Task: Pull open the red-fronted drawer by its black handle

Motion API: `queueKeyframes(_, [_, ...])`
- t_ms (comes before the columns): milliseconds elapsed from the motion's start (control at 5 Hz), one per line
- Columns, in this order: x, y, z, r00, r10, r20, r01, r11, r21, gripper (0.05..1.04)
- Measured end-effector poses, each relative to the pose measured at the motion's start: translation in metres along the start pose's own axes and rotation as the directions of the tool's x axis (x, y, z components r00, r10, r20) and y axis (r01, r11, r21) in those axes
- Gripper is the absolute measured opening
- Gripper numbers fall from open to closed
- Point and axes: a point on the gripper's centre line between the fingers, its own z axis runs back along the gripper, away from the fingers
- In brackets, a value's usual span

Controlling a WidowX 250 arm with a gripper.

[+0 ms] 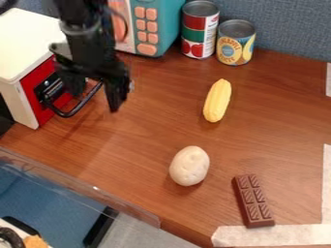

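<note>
- Gripper (pixel 96 100): upper left, claw apart, at the handle (pixel 75 110) of the red-and-white box (pixel 26 46).
- Corn (pixel 217 100), potato (pixel 189 166) and chocolate (pixel 253 201): on the table (pixel 145 131), well apart from it.
- Two cans: behind the corn.

A boxy toy oven (pixel 27 46) stands upright on the table (pixel 145 126), by my hand (pixel 97 100), at the upper left. It has a smooth white top, a red front (pixel 31 81) and a curved black handle (pixel 72 111) jutting outward.
</note>
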Motion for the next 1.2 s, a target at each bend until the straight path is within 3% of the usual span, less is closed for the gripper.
queueKeyframes(400, [0.011, 0.011, -0.029, 0.991, -0.133, 0.012, 0.132, 0.990, 0.045, 1.000])
queueKeyframes(800, [0.026, 0.025, -0.046, 0.987, -0.160, 0.027, 0.155, 0.980, 0.122, 1.000])
queueKeyframes(1200, [0.042, 0.033, -0.072, 0.989, -0.145, -0.002, 0.143, 0.976, 0.162, 1.001])
